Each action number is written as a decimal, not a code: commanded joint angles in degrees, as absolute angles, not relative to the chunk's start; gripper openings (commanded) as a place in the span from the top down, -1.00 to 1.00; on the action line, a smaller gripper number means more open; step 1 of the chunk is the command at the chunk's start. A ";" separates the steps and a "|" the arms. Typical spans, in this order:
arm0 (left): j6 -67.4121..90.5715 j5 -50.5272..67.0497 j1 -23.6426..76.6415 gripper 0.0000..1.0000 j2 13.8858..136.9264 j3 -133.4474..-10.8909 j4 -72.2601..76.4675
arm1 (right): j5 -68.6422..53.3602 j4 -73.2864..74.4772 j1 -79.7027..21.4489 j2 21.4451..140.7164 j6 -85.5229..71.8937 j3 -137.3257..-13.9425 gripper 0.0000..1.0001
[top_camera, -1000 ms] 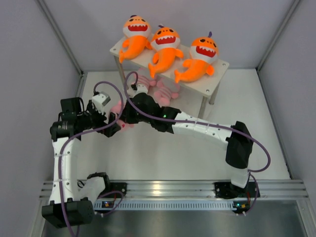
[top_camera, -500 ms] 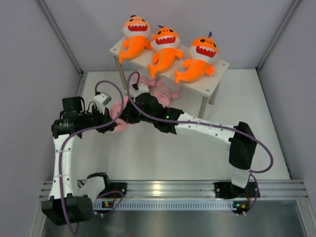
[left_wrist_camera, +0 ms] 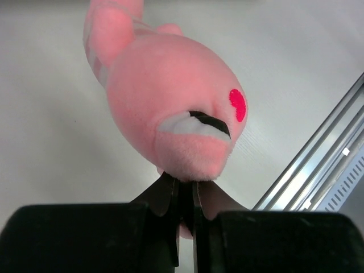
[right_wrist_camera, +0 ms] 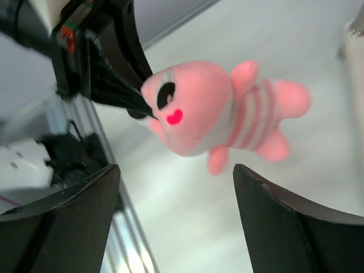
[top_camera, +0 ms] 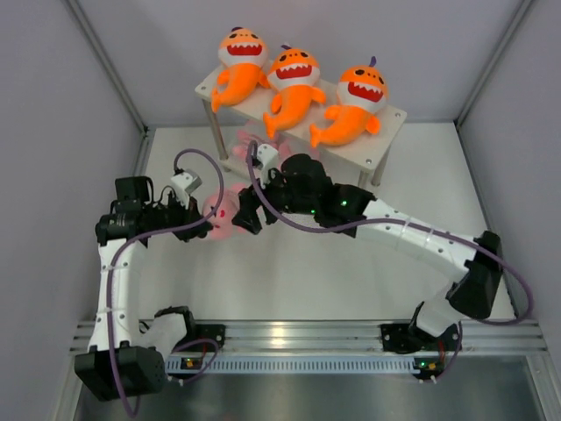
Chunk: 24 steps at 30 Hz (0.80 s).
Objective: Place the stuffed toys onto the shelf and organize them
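My left gripper is shut on the snout of a pink striped stuffed toy, which hangs above the floor. From above, this toy sits between my left gripper and my right gripper. My right gripper is open and empty, and the toy floats just beyond its fingertips. Three orange shark toys lie in a row on top of the white shelf. Another pink toy peeks out under the shelf's top board, mostly hidden by my right arm.
The shelf's silver legs stand just behind both grippers. Grey walls close in left, right and back. An aluminium rail carrying both arm bases runs along the near edge and also shows in the left wrist view as the rail.
My left gripper shut on the pink toy's snout. My right gripper then opened, let the toy go, and its arm swung back to the right.
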State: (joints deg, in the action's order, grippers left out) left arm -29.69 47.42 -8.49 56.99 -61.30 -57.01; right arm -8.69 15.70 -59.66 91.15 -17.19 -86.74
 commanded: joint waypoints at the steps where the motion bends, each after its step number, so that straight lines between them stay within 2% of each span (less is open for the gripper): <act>1: -32.69 54.04 -8.26 1.00 57.39 -60.03 -55.72 | -11.34 25.91 -58.45 80.80 11.12 -84.47 -0.63; 2: -33.83 54.57 -7.74 1.00 58.00 -60.12 -56.24 | -10.55 27.41 -58.45 79.29 18.82 -81.77 -0.63; 5: -35.85 55.11 -4.94 1.00 61.08 -60.91 -59.06 | -4.76 26.72 -58.45 74.01 27.40 -75.88 -0.66; 8: -39.62 54.23 -0.38 1.00 63.19 -62.14 -63.18 | -3.87 29.08 -57.57 72.42 37.50 -74.36 -0.66; 12: -44.81 54.05 7.72 1.00 62.76 -62.84 -68.02 | -9.55 36.09 -53.10 74.61 42.08 -76.72 -0.61; 19: -52.29 54.40 12.92 1.00 62.23 -63.37 -74.35 | -17.74 42.26 -52.21 80.07 43.42 -78.67 -0.47; 24: -52.91 54.84 14.06 1.00 62.75 -63.10 -75.06 | -23.90 37.10 -52.90 79.02 41.93 -73.13 -0.47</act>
State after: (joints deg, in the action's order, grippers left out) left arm -49.36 51.66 13.37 63.22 -61.08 -72.69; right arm -17.32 39.57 -52.18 80.64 41.41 -74.46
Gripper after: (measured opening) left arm 0.101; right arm 0.730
